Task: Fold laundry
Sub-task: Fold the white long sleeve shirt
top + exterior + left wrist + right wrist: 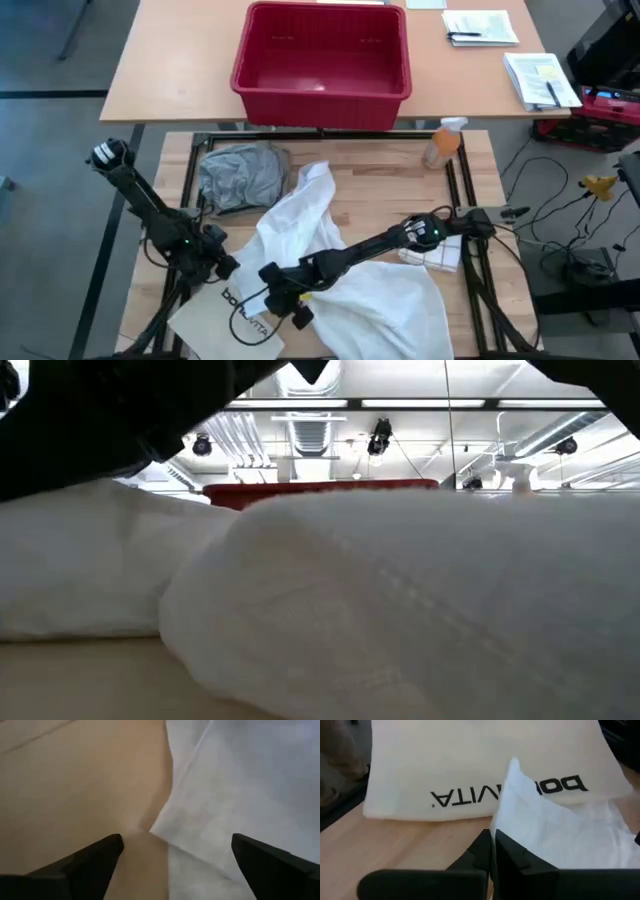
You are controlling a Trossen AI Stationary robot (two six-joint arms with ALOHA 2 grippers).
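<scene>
The large white shirt (345, 270) lies crumpled across the middle of the table and fills the low view (400, 600). My right gripper (492, 851) reaches from the table's right to the shirt's near left part (283, 296) and is shut on it, next to the white "bonavita" bag (485, 775). My left gripper (175, 857) hangs open over bare table and the shirt's left edge (165, 827), just left of the shirt (228, 266). A grey T-shirt (240, 175) lies bunched at the far left. My right gripper pinches a bunched edge of the white shirt (506, 827) between its two fingers, coming in low from the table's right. A point of cloth (514, 770) stands up past the fingertips. The remainder of the shirt lies slack on the table.
A red basket (320, 55) stands on the far table behind. An orange spray bottle (443, 143) is at the far right, and a small folded white cloth (435, 255) lies under my right arm. The bag (235, 310) lies at the near left corner.
</scene>
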